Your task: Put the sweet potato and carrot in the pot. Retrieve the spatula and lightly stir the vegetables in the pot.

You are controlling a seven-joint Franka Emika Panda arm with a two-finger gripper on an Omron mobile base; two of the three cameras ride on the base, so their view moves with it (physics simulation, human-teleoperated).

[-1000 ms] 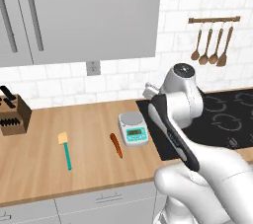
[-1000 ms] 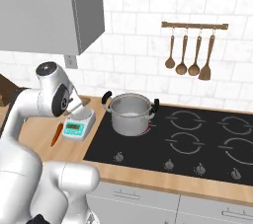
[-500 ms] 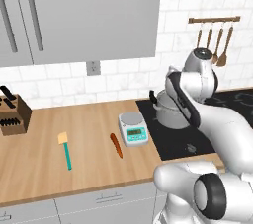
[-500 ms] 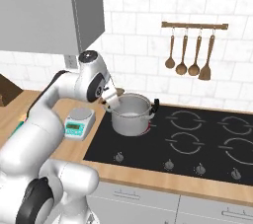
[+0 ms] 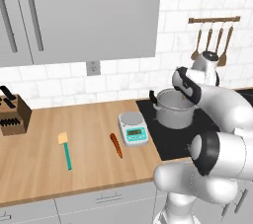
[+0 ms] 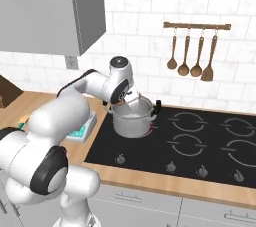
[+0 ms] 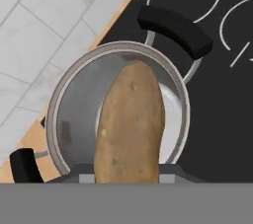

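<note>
Two-finger gripper [image 6: 131, 102] clamped partway on stubby brown-tan sweet potato [image 7: 129, 127], above round steel pot [image 7: 74, 119]. Likely firm, dense, rough-skinned; mid-body pinch suits. Slim orange-red carrot [image 5: 116, 145]: probably light, rigid; grasp mid-length.

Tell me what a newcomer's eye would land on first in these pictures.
First, the sweet potato: held in the gripper, it hangs over the open mouth of the steel pot, which stands on the black cooktop. Next, on the wooden counter to the left, the orange-red carrot lies beside the kitchen scale, with the teal-handled spatula further left.
</note>
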